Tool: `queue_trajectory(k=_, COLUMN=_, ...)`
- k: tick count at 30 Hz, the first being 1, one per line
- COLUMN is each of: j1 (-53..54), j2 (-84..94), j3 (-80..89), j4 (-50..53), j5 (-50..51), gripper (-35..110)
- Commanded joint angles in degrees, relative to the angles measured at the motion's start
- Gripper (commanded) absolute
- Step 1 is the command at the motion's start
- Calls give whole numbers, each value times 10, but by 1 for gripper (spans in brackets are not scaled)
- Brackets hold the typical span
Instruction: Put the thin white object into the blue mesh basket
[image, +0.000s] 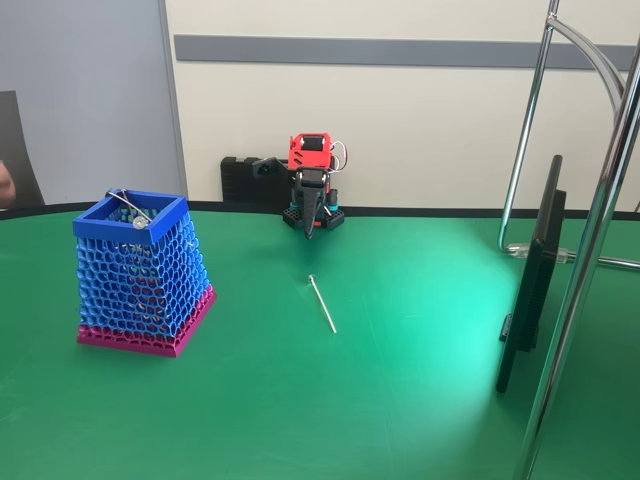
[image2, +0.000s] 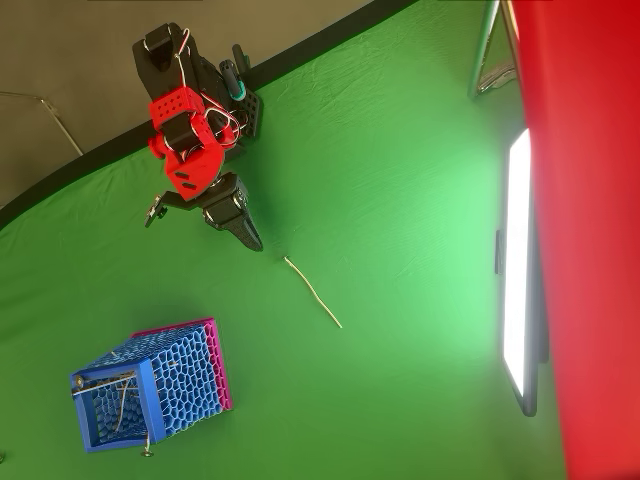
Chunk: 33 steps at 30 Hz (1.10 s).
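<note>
In the fixed view we see the green tabletop (image: 400, 400) filling the lower part of the frame. The white stick (image: 322, 303) lies flat on it near the centre, running from upper left to lower right, with its knobbed end at the upper left. It is touching nothing. The blue basket (image: 143, 272) stands upright at the left of the frame, well apart from the stick, its magenta band on the cloth. A grey wire (image: 129, 208) with a round disc end rests inside against the rim. The red and black arm (image: 311, 175) sits at the back, upper centre, and its claw (image: 309, 230) points down with the tips together, holding nothing, above and behind the stick. A dark flat screen (image: 535, 275) stands edge-on at the right, beside shiny metal poles (image: 585, 290).

In the overhead view we find the arm (image2: 185, 140) at the upper left. Its claw (image2: 255, 241) points toward lower right, fingers closed on each other and empty, just beside the near end of the stick (image2: 312, 291) without touching it. The stick lies slantwise on the tabletop (image2: 400, 200) at the middle of the frame. The basket (image2: 150, 388) is at the lower left, well apart from the stick, with the wire (image2: 122, 402) showing through its open top. The screen (image2: 518, 270) glows white at the right edge.
</note>
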Motion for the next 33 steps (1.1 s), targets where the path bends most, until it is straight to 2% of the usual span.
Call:
queue_trajectory(k=1, j1=-4, j2=4, j3=4, j4=1, j5=-3, gripper=1)
queue_trajectory(k=14, j1=-5, j2=-17, j3=1, j4=-17, j5=-4, gripper=1)
queue_trajectory(k=21, j1=8, j2=-184, j3=-70, j4=-119, j5=-29, gripper=1)
queue_trajectory(k=33, j1=2, j2=-424, j3=-256, j4=-115, j5=-40, gripper=1)
